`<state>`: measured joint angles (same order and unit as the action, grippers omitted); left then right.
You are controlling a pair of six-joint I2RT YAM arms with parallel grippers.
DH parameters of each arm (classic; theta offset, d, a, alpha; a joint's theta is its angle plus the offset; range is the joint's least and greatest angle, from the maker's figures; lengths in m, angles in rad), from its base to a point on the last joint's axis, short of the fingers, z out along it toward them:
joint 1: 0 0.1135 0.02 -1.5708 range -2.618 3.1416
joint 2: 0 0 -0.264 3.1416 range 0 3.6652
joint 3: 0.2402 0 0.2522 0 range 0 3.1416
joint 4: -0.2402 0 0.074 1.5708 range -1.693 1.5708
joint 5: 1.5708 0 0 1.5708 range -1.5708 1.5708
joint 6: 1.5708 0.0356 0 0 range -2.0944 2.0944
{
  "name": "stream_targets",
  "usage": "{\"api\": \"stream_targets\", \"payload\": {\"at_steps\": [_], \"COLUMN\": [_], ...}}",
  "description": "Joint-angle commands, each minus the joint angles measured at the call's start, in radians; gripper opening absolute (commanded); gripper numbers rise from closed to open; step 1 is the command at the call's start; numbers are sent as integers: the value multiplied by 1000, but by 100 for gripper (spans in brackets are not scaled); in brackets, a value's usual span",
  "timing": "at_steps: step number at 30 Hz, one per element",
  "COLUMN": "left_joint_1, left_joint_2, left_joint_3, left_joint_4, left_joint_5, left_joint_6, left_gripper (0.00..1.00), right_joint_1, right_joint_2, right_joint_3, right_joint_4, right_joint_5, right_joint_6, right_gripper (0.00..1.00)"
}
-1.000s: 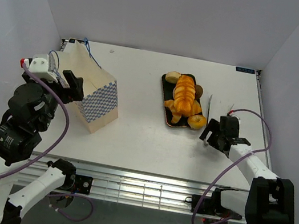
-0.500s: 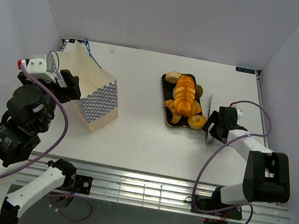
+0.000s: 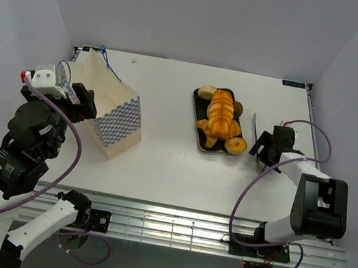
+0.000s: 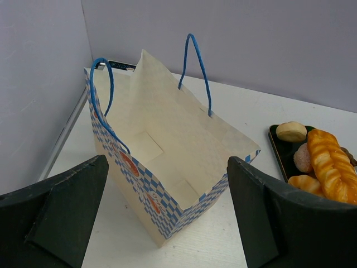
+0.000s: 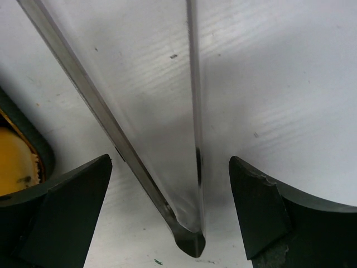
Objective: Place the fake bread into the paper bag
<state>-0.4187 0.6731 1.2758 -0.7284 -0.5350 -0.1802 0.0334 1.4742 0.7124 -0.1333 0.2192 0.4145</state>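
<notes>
The right gripper (image 5: 168, 163) is hanging low over the white table (image 5: 290, 84) with its jaws released and spread wide, grasping nothing. Between its two fingers a pair of metal tongs (image 5: 189, 241) is lying flat. The joined end is sitting close in toward the palm and the two arms are fanning forward past the fingertips. Bare table is showing on either side of the tongs, so neither finger is touching them. Just outside the finger on the side toward the left arm, the rounded corner of the dark tray (image 3: 199, 110) is coming into view. The fake bread (image 3: 220, 119) is lying piled on that tray, with the long ridged loaf down the middle and the buns and small wedges crowding around it.

The left gripper (image 4: 167, 162) is also standing with its jaws released to their full spread and nothing in them. Straight ahead of the jaws and a little below, the paper bag (image 4: 167, 139) is standing on the table with its mouth gaping toward the fingers. Its blue string handles (image 4: 198, 67) are sticking up. The bread is lying well apart from the bag, far out beyond this gripper's right finger.
</notes>
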Motion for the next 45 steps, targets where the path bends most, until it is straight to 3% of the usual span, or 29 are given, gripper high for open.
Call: {"api": "stream_targets", "payload": {"at_steps": [1, 14, 19, 21, 30, 45], "left_joint_1": [-5, -5, -5, -5, -5, -5], "left_joint_2": [13, 8, -1, 2, 13, 6], "left_joint_3": [-4, -3, -7, -9, -3, 28], "left_joint_4": [14, -3, -8, -8, -25, -66], "left_joint_5": [7, 18, 15, 15, 32, 26], "left_joint_6": [7, 12, 12, 8, -2, -25], "left_gripper": [98, 98, 98, 98, 98, 98], "right_joint_1": [-1, -15, -21, -21, -23, -21], "right_joint_2": [44, 184, 169, 181, 193, -64], "right_joint_3": [93, 179, 165, 176, 194, 275], "right_joint_4": [43, 32, 29, 24, 35, -124], "right_joint_5": [-46, -61, -50, -53, -110, -139], "right_joint_6": [-82, -192, -203, -203, -207, -218], "right_gripper": [90, 90, 100, 88, 63, 61]}}
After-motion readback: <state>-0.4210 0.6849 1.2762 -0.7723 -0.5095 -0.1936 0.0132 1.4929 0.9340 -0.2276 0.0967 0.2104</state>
